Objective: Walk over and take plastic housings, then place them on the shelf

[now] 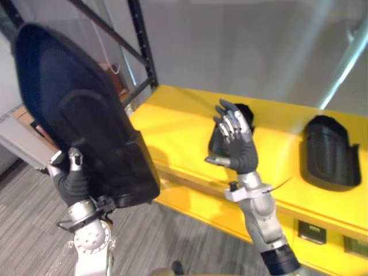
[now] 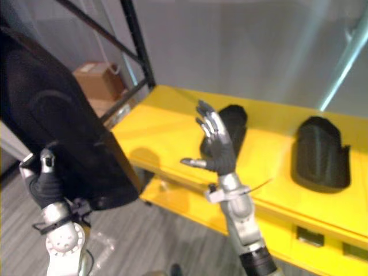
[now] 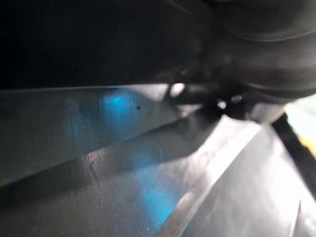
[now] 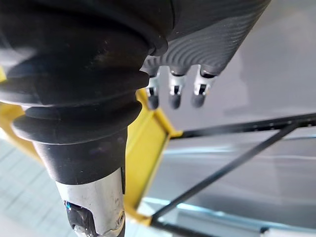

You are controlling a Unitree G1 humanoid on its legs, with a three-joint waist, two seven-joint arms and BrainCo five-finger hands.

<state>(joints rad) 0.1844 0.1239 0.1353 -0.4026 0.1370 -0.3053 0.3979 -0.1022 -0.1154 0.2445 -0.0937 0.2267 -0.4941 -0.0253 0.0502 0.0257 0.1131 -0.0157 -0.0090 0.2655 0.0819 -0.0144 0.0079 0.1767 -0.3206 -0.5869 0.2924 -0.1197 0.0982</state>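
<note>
My left hand (image 1: 72, 175) is raised at the lower left and holds a large black plastic housing (image 1: 80, 115) upright, with its thumb pressed on the housing's near face. The housing's dark surface (image 3: 98, 39) shows close up in the left wrist view. My right hand (image 1: 234, 138) is open, fingers straight and pointing up, above the front of the yellow shelf (image 1: 172, 123). Its fingertips (image 4: 173, 96) hold nothing. A second black housing (image 2: 231, 123) lies on the shelf just behind that hand. A third housing (image 1: 328, 152) lies further right on the shelf.
A black rack upright with a diagonal brace (image 1: 144, 52) stands at the shelf's far left corner. A cardboard box (image 2: 95, 80) sits behind it. A grey wall backs the shelf. Small labelled panels (image 1: 313, 232) are on the shelf's front face. Grey floor lies below.
</note>
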